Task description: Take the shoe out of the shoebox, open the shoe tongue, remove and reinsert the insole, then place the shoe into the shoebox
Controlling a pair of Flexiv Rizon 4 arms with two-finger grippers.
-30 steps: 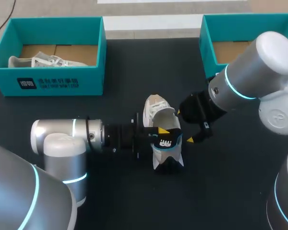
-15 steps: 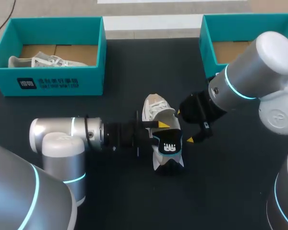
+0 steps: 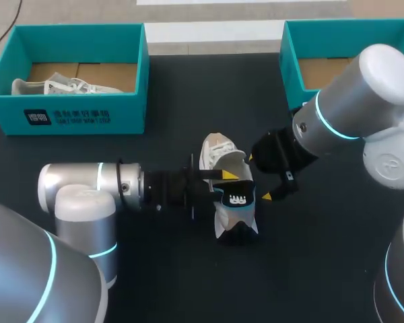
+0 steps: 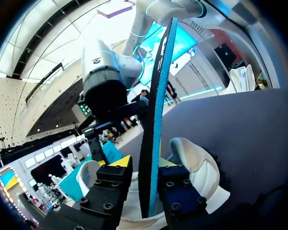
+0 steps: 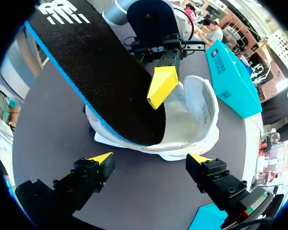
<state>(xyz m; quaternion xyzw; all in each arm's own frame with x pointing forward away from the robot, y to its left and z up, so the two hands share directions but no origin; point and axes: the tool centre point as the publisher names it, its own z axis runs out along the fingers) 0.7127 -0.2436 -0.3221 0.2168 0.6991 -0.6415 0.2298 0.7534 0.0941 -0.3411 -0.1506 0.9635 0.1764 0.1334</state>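
A white shoe [image 3: 215,151] lies on the black table's middle. Its black insole [image 3: 237,200], edged in blue, rises out of the shoe opening. My left gripper [image 3: 223,180] sits at the shoe's side, open; in the left wrist view the insole [image 4: 158,96] stands edge-on between the parted fingers of the left gripper [image 4: 143,163], over the shoe [image 4: 201,167]. My right gripper [image 3: 258,178] hovers wide open just right of the shoe. In the right wrist view the right gripper [image 5: 149,158] faces the shoe [image 5: 197,110] and insole [image 5: 96,72], and one left fingertip [image 5: 162,86] rests against the insole.
A teal shoebox [image 3: 74,118] at the back left holds another white shoe [image 3: 60,86]. A second teal shoebox [image 3: 293,67] stands at the back right, partly behind my right arm. Bare black table lies in front of the shoe.
My left gripper's fingers have parted from the insole and the left arm has drawn back slightly to the left. The insole has shifted a little. The right arm has kept still.
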